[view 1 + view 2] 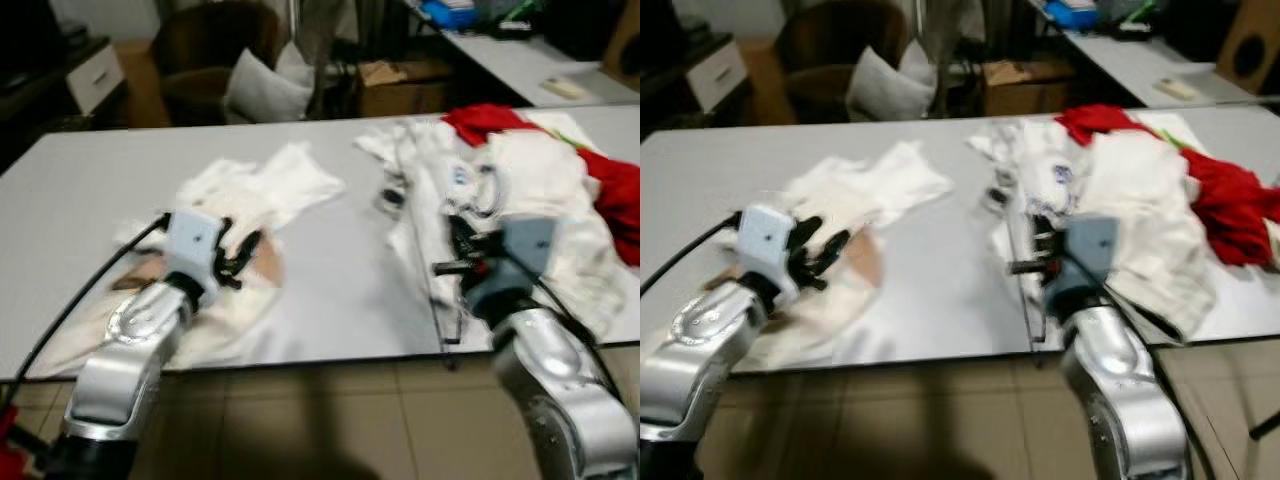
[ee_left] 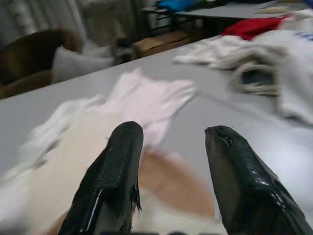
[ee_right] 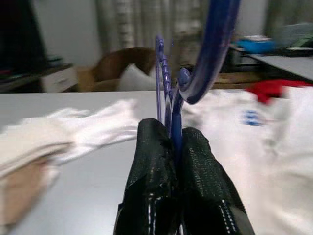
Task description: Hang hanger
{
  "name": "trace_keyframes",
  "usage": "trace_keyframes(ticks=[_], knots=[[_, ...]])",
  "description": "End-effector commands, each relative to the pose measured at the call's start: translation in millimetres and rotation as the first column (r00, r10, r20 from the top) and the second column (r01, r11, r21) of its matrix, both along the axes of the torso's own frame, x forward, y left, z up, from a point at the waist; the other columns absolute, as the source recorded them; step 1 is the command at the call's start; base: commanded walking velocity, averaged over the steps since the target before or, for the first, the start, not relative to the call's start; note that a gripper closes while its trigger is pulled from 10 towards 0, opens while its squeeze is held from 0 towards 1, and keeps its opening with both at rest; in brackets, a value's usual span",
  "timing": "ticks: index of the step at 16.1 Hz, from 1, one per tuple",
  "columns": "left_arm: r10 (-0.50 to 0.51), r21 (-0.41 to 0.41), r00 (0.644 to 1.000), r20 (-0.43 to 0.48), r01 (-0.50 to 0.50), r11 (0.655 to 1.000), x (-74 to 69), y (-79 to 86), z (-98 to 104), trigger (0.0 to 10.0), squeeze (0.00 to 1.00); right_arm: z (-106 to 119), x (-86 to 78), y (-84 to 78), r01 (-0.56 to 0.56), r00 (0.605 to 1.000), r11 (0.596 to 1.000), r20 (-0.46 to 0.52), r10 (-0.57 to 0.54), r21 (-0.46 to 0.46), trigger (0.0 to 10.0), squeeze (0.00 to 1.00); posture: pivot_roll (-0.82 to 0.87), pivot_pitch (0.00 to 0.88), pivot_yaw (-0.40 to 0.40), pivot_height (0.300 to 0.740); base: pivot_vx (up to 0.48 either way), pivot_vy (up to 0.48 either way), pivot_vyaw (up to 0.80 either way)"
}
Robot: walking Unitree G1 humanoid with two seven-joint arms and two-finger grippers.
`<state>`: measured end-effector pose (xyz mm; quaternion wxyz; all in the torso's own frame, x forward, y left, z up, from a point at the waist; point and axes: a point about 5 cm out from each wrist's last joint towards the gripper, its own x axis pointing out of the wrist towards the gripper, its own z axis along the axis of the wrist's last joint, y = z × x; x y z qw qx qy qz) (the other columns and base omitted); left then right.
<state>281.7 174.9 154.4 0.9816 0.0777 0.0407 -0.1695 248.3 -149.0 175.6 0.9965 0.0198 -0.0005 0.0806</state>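
Gripping one hanger (image 3: pixel 168 93): right gripper (image 3: pixel 173 142)

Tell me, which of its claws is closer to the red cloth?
The right gripper, shut on a blue hanger, sits beside the pile holding the red cloth. The left gripper is across the table.

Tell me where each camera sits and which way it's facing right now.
Left and right eye views: head, looking down at the grey table; both arms show.
Left wrist view: along the open left pincer toward white clothes.
Right wrist view: along the right pincer, shut on a blue hanger.
Shared: the table and red garment.
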Motion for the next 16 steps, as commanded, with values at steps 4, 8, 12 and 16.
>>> trace_keyframes(ticks=[4, 8, 12, 16], knots=[[-0.032, 0.013, 0.999, 0.015, 0.032, 0.999, 0.2, -6.6, 3, 10.0, 0.0, -5, 0.0, -6.4, 0.024, 0.999, 1.0, -0.042, -0.024, 0.004, 10.0, 0.0, -0.05, 0.0, 0.064, 0.74, 0.0, 0.417, -0.73], [-0.055, 0.067, 0.998, 0.016, 0.054, 0.996, -2.5, -8.9, 1, 10.0, 0.0, -3, -0.9, -6.3, 0.02, 0.999, 1.0, -0.035, -0.02, 0.003, 10.0, 0.0, -0.04, 0.0, 0.061, 0.74, 0.0, -0.24, -0.6], [-0.073, 0.065, 0.997, 0.001, 0.073, 0.995, -1.2, -10.3, -2, 10.0, 0.0, -1, -3.5, -11.1, 0.023, 1.0, 1.0, -0.021, -0.023, -0.003, 10.0, 0.0, -0.05, 0.0, 0.067, 0.74, 0.0, -0.12, 0.0], [-0.095, 0.29, 0.994, -0.058, 0.108, 0.951, 10.7, 0.4, -16, 10.0, 0.0, -5, -5.7, -23.9, 0.022, 0.999, 0.998, -0.044, -0.024, -0.055, 10.0, 0.0, -0.06, 0.0, 0.08, 0.74, 0.0, 0.0, 0.0]])
